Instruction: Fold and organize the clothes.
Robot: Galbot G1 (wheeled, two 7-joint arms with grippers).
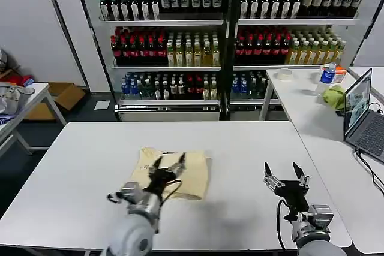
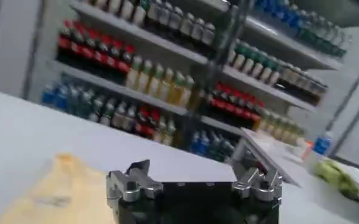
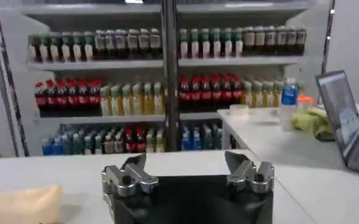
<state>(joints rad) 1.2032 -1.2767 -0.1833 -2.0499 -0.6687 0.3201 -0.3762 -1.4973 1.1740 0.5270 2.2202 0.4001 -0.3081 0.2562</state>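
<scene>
The left gripper point(image 1: 170, 165) hides part of the garment point(image 1: 195, 175), perhaps its mark.

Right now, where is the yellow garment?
In the head view the garment lies folded on the white table, left of centre, under the open left gripper; the right gripper is off to its right.

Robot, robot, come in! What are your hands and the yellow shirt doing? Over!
Left gripper open, over the yellow shirt. Right gripper open, over bare table. Shirt lying folded on the table. Nothing in the way.

garment point(image 1: 175, 171) on table point(image 1: 84, 166) (left of centre), shelves point(image 1: 228, 40) behind
</scene>
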